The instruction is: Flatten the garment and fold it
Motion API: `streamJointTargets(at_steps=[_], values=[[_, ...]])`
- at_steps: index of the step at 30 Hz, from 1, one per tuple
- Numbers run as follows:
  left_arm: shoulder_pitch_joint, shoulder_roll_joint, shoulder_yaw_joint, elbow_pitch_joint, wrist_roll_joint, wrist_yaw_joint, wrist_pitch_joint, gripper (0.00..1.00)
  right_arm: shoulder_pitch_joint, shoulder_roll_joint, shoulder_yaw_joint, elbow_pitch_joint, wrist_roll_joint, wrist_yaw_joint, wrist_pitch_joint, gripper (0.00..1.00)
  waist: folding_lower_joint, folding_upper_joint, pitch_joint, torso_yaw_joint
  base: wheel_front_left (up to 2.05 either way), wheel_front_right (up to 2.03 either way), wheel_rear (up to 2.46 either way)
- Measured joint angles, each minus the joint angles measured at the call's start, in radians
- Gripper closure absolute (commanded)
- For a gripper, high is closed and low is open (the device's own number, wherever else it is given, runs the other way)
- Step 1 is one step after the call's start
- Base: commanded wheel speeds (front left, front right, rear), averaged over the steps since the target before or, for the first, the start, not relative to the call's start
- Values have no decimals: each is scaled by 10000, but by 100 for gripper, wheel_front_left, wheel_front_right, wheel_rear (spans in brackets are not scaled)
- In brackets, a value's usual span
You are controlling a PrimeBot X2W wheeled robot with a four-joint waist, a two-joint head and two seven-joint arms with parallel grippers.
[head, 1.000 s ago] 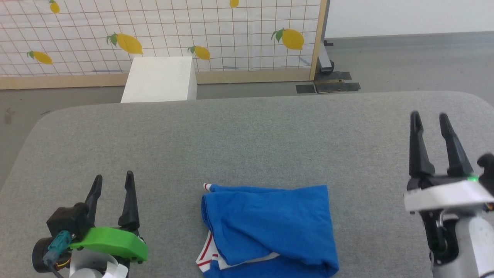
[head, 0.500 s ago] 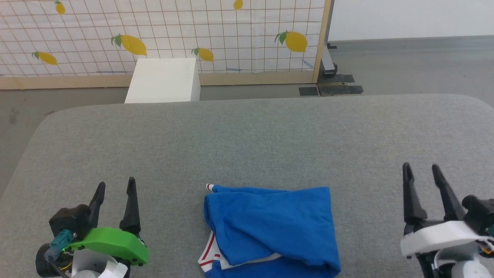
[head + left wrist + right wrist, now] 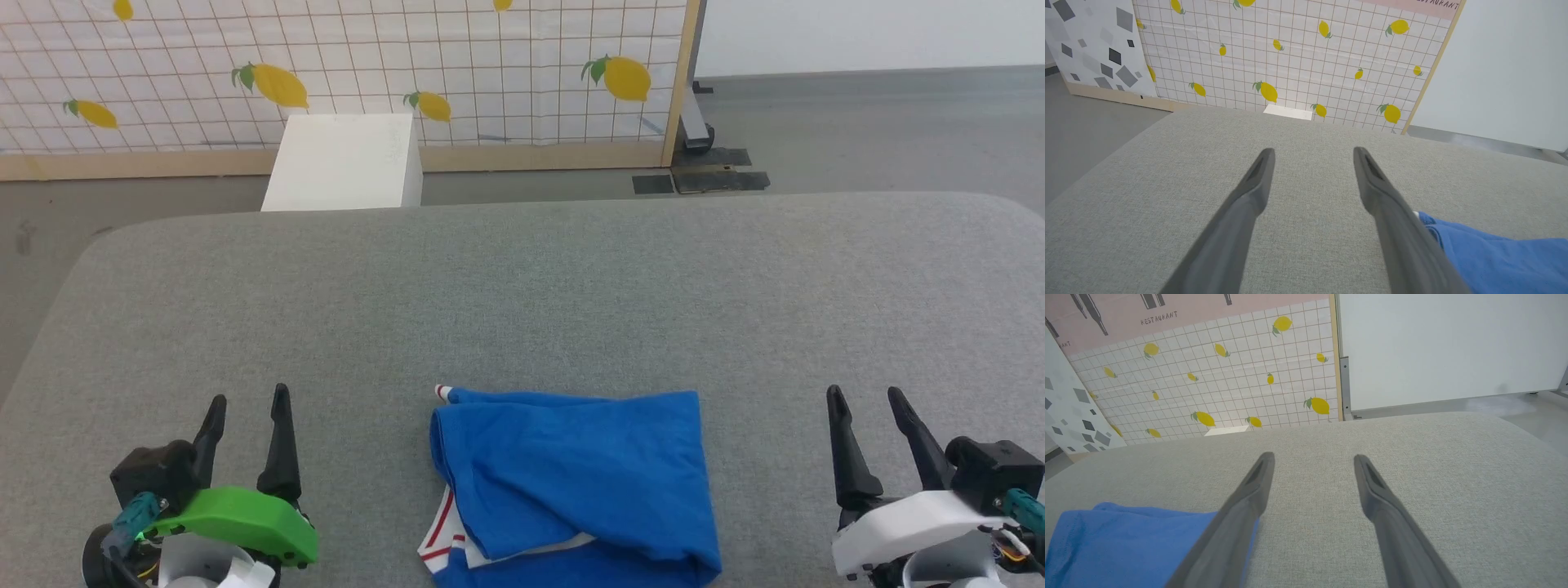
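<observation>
- Shirt (image 3: 571,482), blue, lay as a folded, roughly rectangular packet on the near part of the grey table (image 3: 522,286), about midway between the two claws and touching neither. Its near side ran off the bottom of the head view.
- Long axis of the packet appeared to run left to right across the table, though the cut-off near side left this a judgement. The red-and-white striped trim (image 3: 437,539) showed at the packet's left end, with one small striped tip at the far-left corner. The right end showed blue cloth alone. No number or lettering was visible.
- Left claw (image 3: 249,394) rested at the lower left with its fingers apart and empty, well clear of the shirt. It stood as it had a second earlier.
- Right claw (image 3: 864,392), fingers likewise apart and empty, had drawn back from a raised, farther position to the lower right, level with the left one.
- Shirt's outline had not changed over that second. Even with both arms pulled back and nothing held, the fold was probably not finished, as the top layer still lay loose and slightly wrinkled.
- White box (image 3: 343,163) stood on the floor beyond the table, before a lemon-patterned screen (image 3: 490,65).
</observation>
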State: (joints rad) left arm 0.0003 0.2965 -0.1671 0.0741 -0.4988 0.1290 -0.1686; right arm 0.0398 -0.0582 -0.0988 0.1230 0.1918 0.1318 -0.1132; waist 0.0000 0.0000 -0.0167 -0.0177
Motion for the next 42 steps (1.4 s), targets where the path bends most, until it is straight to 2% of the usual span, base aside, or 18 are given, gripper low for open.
streamJointTargets(at_steps=[17, 21, 25, 31, 37, 42], values=[[-3, 23, -115, -4, -46, 54, 88, 0, -1, 40, -8, 56, -96, 0, 142, 0, 0, 0, 141, 13, 0, 0, 0], [-4, 36, -142, -6, -46, 58, 88, 0, -49, -4, 127, 0, -102, 0, 830, 0, 0, 0, 142, 3, 0, 0, 0], [-5, 109, -219, -8, -44, 132, 102, 0, -495, -443, 583, -249, 125, 0, 2370, 0, 0, 0, 133, -20, 0, 0, 0], [-4, 261, -378, -150, 88, 222, 311, 0, -1503, -1310, 1576, -832, 851, 0, 5632, 0, 0, 0, 209, 22, 0, 0, 0], [-7, 334, -506, -487, 261, 353, 403, 0, -2460, -1843, 2790, -1118, 1505, 0, 8755, 0, 0, 0, 472, 149, 0, 0, 0], [-29, 307, -639, -677, 326, 407, 410, 0, -3029, -2025, 3471, -899, 1615, 0, 10274, 0, 0, 0, 791, 312, 0, 0, 0]])
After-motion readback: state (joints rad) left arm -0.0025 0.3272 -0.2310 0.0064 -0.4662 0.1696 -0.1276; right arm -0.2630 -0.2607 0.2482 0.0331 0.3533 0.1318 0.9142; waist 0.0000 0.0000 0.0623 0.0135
